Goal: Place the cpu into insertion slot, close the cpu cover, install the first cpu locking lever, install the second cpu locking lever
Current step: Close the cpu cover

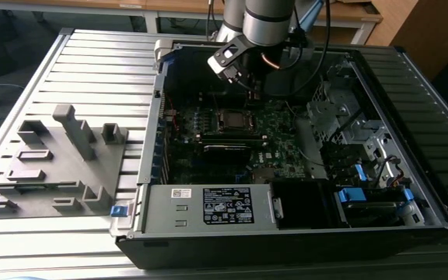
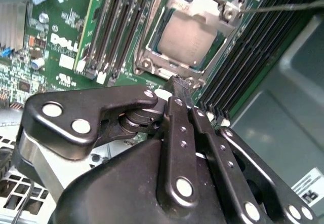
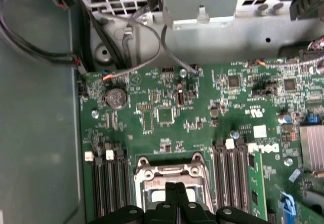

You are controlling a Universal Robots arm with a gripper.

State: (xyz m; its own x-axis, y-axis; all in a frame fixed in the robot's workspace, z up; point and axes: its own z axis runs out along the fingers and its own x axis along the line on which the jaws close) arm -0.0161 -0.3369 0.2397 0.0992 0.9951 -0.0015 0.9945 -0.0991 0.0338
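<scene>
The cpu, a dull grey square, lies in the insertion slot on the green motherboard. The silver cpu cover lies flat around its edges. A thin lever rod runs away from one corner of the socket. My gripper hangs just above the socket's edge, its black fingers pressed together and holding nothing. In the first wrist view the gripper sits over the cpu cover. In the exterior view the gripper is above and behind the socket inside the open case.
Black memory slots flank the socket on both sides. A silver-grey labelled power supply box fills the case's near side, with drive cages at the exterior view's right. A grey parts fixture lies on the slatted table.
</scene>
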